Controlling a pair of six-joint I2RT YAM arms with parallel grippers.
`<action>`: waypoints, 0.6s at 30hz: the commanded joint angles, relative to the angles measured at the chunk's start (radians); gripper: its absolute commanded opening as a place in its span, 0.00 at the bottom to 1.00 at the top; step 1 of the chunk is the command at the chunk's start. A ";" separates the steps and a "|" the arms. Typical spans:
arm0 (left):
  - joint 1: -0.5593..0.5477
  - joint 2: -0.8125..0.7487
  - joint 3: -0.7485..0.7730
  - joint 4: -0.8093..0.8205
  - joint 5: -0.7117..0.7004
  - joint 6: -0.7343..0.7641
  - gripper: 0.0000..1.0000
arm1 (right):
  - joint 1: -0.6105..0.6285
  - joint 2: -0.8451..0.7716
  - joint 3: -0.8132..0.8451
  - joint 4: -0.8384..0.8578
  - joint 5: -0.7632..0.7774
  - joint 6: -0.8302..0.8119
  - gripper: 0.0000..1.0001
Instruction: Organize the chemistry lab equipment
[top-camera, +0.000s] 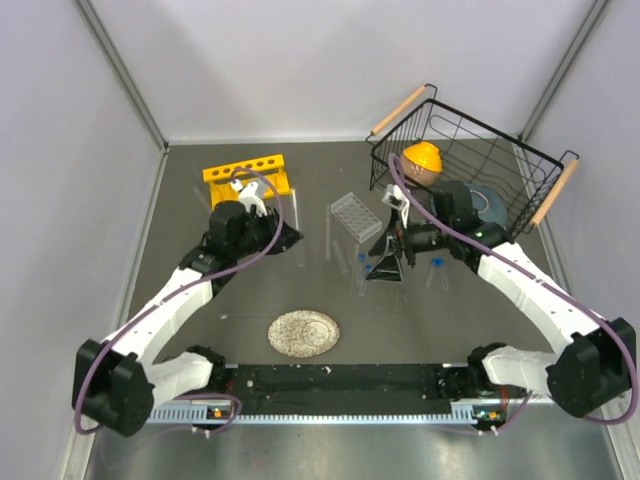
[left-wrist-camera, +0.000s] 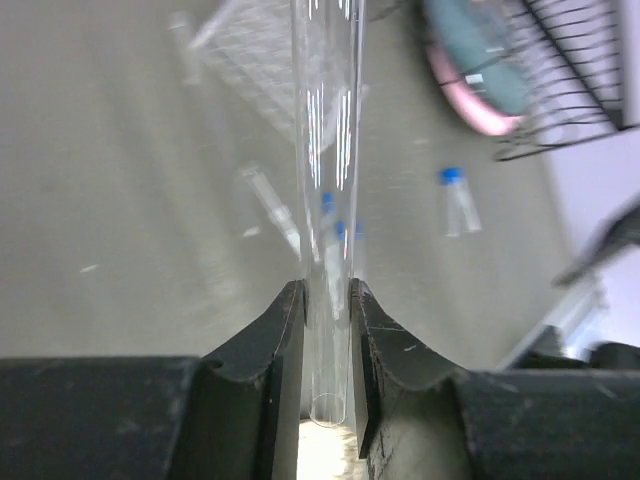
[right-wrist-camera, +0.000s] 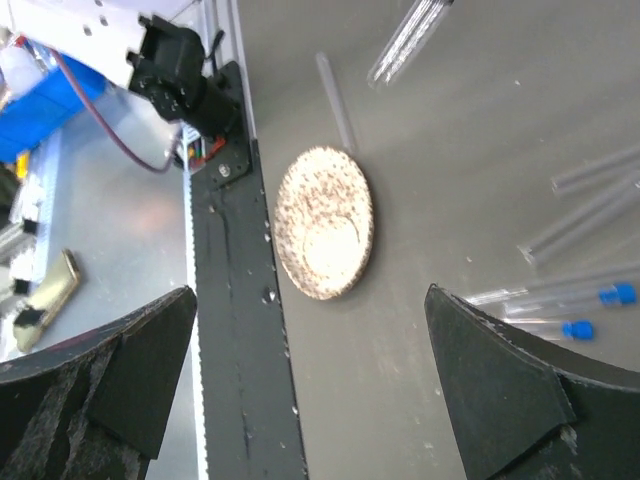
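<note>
1. Still at an early stage, judging from the top view: most of the glassware lying loose on the desk (top-camera: 190, 300), nothing clearly racked.
2. Gripping one test tube (left-wrist-camera: 327, 150) in the left gripper (left-wrist-camera: 326, 330), with the fingers (left-wrist-camera: 280, 345) closed on it near its open end. Running straight up the middle of the wrist frame, toward the camera.
3. Holding that tube just below the yellow rack (top-camera: 245, 170), in the upper left of the top view. Holes there apparently unfilled — too small to say for certain.
4. Spreading the right gripper (top-camera: 385, 262) wide open with nothing between its fingers. Poised over the middle of the desk, just below the grid rack (top-camera: 357, 217) and beside the blue-capped vials (right-wrist-camera: 600, 295).
5. Seeing no vial seated in the grid rack; hard to judge through the clear plastic.
6. Left to do, by estimate:
   - seating the held tube in the yellow rack;
   - gathering the loose tubes (right-wrist-camera: 590, 205) scattered at the right edge and top of the right wrist frame;
   - collecting the vials, lying flat at the lower right of that frame, and setting them into the grid rack.
7. Ignoring the speckled plate (top-camera: 303, 333) at lower centre and the wire basket (top-camera: 520, 160) at upper right — no part of the sorting.
</note>
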 joint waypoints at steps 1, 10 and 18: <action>-0.087 -0.125 -0.117 0.392 0.060 -0.251 0.07 | 0.087 0.022 0.031 0.302 0.085 0.313 0.98; -0.292 -0.191 -0.160 0.618 -0.131 -0.418 0.07 | 0.206 0.108 0.107 0.336 0.417 0.611 0.93; -0.371 -0.176 -0.141 0.601 -0.239 -0.409 0.07 | 0.213 0.110 0.053 0.431 0.341 0.726 0.67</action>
